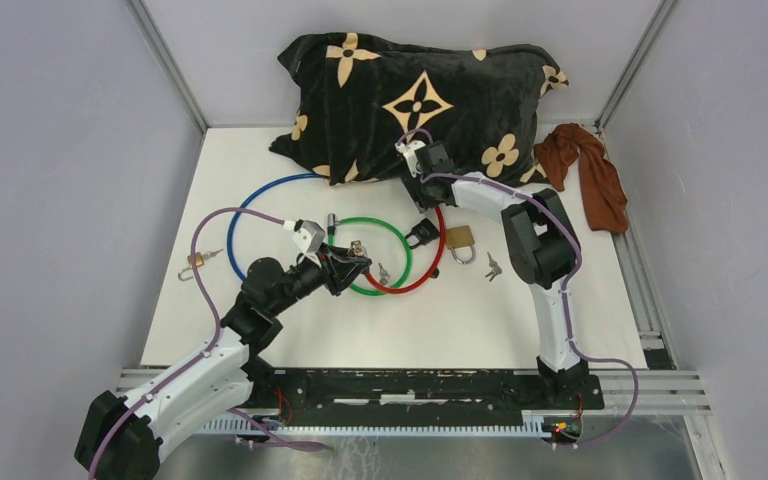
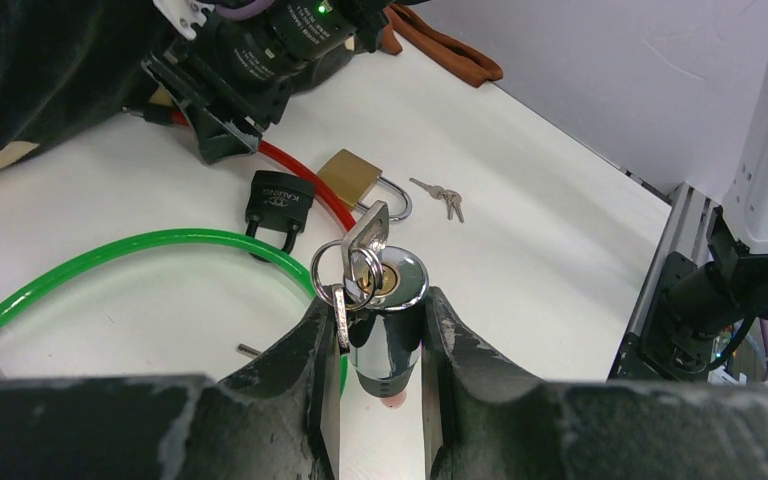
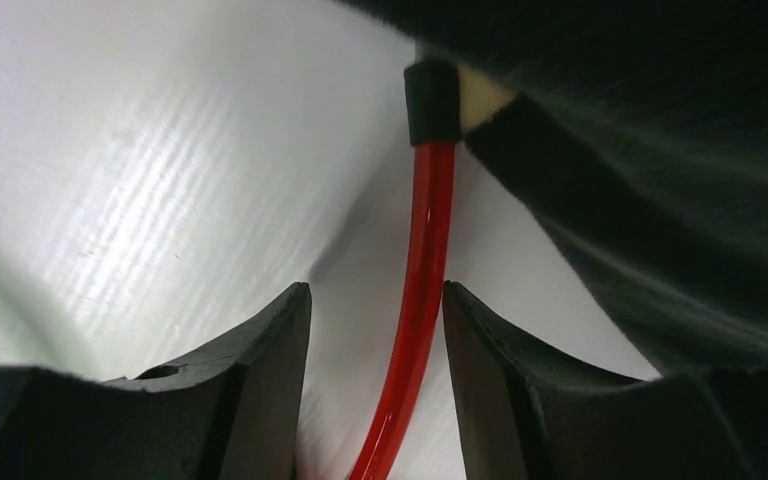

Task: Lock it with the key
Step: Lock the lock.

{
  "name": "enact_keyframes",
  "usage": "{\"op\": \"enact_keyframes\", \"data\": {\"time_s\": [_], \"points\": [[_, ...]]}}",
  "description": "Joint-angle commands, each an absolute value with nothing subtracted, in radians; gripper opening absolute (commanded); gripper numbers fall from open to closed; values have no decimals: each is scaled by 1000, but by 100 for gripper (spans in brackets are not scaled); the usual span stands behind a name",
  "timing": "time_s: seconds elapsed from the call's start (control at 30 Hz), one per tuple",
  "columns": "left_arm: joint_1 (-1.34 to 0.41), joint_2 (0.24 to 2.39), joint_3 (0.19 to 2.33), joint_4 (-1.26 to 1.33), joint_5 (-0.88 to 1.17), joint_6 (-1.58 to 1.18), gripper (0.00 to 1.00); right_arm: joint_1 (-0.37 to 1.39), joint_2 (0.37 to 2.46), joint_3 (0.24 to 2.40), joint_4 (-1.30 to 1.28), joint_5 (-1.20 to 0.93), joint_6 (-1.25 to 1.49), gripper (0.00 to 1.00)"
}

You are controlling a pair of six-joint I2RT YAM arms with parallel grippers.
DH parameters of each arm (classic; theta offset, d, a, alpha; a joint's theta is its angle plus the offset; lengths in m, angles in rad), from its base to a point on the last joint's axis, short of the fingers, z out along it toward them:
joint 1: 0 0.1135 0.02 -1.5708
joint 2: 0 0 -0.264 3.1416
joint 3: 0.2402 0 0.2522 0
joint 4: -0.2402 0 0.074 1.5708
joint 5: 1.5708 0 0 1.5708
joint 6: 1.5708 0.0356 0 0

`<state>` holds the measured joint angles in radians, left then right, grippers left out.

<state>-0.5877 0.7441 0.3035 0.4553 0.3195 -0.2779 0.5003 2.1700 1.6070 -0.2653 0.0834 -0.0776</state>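
One lock (image 2: pixel 385 350) | pinched in left claw (image 2: pixel 378 306) | right claw (image 3: pixel 375 292) spread astride red cable (image 3: pixel 428 255)

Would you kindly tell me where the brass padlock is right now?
In the top view, the brass padlock lies right of centre, between the black padlock and a loose pair of keys.

Left arm (image 1: pixel 195 385) and right arm (image 1: pixel 557 330): white shells, black joints (image 1: pixel 535 245), a purple cable (image 1: pixel 197 252) looped along each, black fingers (image 2: pixel 290 390) scuffed grey, green light (image 2: pixel 320 8) on right wrist.
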Motion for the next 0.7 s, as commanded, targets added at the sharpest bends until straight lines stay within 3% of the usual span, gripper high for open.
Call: {"op": "enact_keyframes", "data": {"time_s": [0.0, 0.33, 0.47, 0.57, 0.67], "points": [[-585, 733, 304, 486, 336, -221, 2, 509, 2183, 1684, -344, 184, -114, 55], [-584, 719, 296, 499, 402, -135, 2, 477, 2262, 1726, -385, 159, -140, 53], [-584, 702, 295, 489, 461, 70, 2, 450, 2305, 1755, -440, 71, -156, 28], [-585, 692, 302, 449, 522, 210, 2, 442, 2269, 1710, -423, 51, -168, 2], [-585, 689, 315, 436, 549, 232, 2, 440, 2190, 1660, -384, 11, -200, 0]]}}
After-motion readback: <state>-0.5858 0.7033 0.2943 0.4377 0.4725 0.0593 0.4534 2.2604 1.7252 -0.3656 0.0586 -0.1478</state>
